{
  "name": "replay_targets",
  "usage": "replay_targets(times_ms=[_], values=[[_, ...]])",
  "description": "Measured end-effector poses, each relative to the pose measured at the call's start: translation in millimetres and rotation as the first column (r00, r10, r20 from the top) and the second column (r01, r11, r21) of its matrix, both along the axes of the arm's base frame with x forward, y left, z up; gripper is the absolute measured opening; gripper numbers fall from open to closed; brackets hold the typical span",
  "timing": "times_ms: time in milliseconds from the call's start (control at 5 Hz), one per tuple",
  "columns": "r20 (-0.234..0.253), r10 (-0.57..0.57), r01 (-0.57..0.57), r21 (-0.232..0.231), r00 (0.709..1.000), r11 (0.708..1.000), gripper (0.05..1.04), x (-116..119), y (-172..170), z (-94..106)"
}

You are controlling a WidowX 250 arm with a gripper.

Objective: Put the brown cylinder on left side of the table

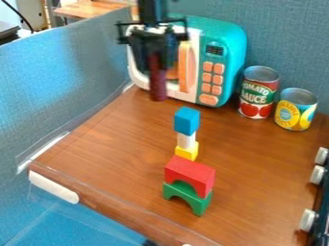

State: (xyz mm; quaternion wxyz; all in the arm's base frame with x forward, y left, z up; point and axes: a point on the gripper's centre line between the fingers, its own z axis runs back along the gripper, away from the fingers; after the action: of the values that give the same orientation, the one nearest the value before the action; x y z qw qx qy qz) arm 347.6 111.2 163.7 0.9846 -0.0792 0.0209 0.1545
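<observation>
Gripper (156,54): right up in front of the toy microwave (226,43), and it's got the brown cylinder clamped between its fingers. It's a bit blurry up there, but the grip reads as closed on it.
Brown cylinder (157,82): pretty much upright, hanging below the gripper in front of the microwave's door, just left of the orange handle (186,67) as the camera sees it. Can't tell how high its bottom end sits off the wood.
Block towers (187,169): on the near side of the microwave. Red arch on green arch nearer the camera, and separately behind them yellow block, white one, blue on top. They're the tall things to watch when swinging around out front.
Cans: both just right of the microwave, tomato sauce can (258,93) closer to it, yellow-labelled can (296,109) beyond.
Left edge: blue panel (70,81) runs from beside the microwave toward the camera, with white strips low along it. White corner piece (53,186) at the near-left corner, on the microwave's camera-left and nearer side.
Near edge: rounded wood lip with a see-through strip, opposite the microwave and past the towers.
Right edge: white knobs (308,219) on a black unit (322,206), well to the right of and nearer than the microwave.
Open room: bare wooden tabletop (106,144) stretches from the microwave's near-left side down to the corner piece, a decent wide patch between panel and towers.
</observation>
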Motion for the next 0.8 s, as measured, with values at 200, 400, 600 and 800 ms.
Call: replay_targets(times_ms=[200,400,600,800], values=[[-0.008,0.017,-0.016,0.021,1.0,1.0,0.515,-4,11,-2.0],[-0.058,0.011,-0.005,0.105,0.998,0.994,0.515,-17,22,-41.7],[-0.082,-0.052,0.064,0.158,0.995,0.985,0.515,-26,23,-69.3],[-0.141,-0.075,0.095,0.14,0.987,0.986,0.515,-38,21,-93.6]])
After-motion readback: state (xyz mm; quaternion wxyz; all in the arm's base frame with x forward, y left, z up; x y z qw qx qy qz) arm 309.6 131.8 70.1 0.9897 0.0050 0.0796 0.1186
